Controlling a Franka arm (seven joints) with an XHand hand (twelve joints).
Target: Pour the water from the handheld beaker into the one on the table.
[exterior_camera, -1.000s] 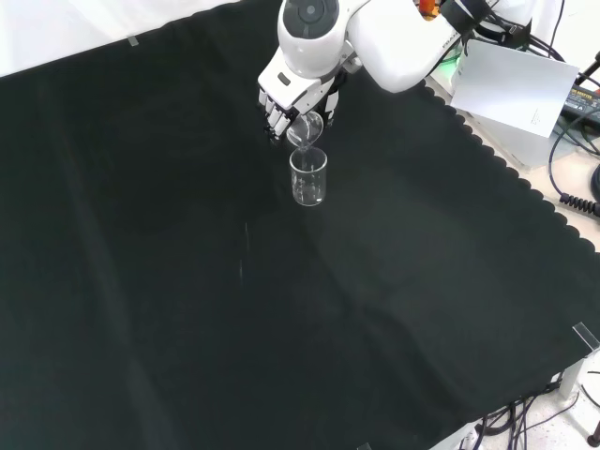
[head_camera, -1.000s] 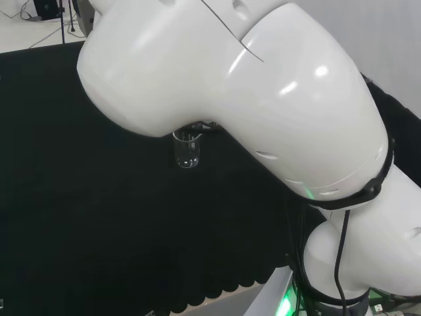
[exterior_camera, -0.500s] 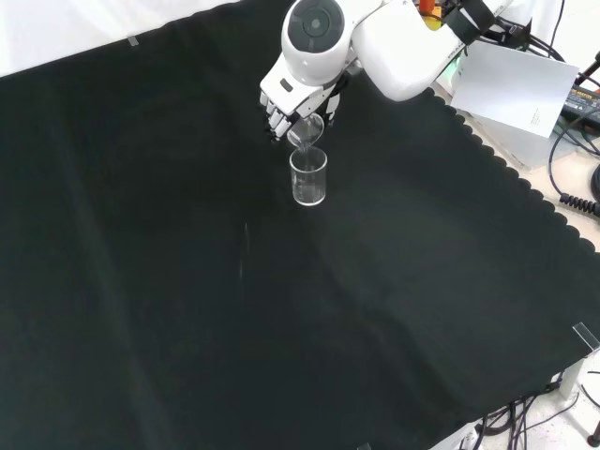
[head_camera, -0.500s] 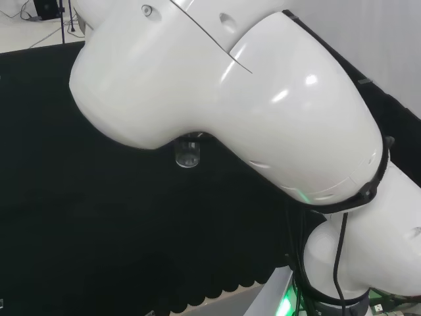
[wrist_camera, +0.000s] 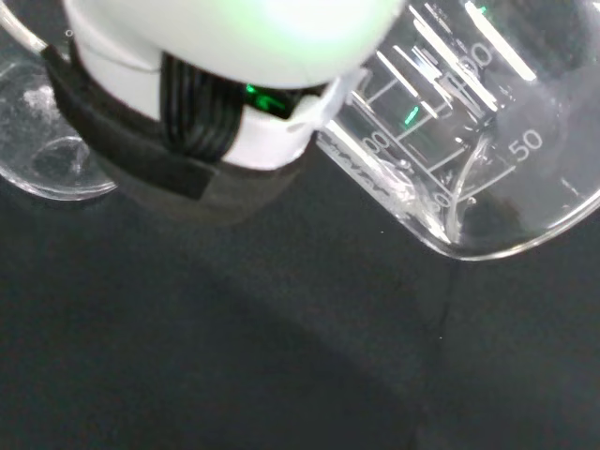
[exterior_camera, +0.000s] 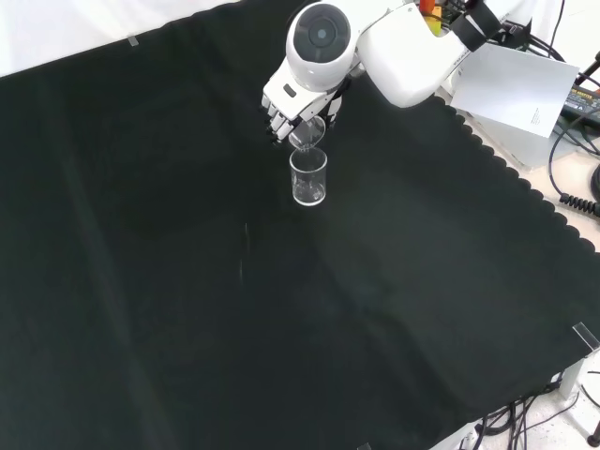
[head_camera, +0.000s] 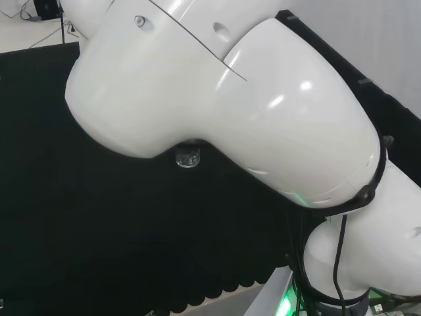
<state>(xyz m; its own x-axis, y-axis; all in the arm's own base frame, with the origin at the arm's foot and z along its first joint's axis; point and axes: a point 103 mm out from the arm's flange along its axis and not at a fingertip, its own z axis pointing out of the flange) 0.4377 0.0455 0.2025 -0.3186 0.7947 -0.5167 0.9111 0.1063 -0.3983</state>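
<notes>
Front view: handheld beaker (exterior_camera: 307, 132) tilted, mouth toward table beaker (exterior_camera: 308, 176).

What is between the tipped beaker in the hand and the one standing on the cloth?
Nothing solid. In the front view, the held beaker tilts in the hand just above the standing beaker; whether water falls between them, I cannot tell.

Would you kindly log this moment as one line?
phase: pouring | hand: shut on tipped beaker | above standing beaker

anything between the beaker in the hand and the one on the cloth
Nothing visible. In the front view the hand holds the tilted beaker right above the open mouth of the standing beaker, with only a small gap between them.
</notes>
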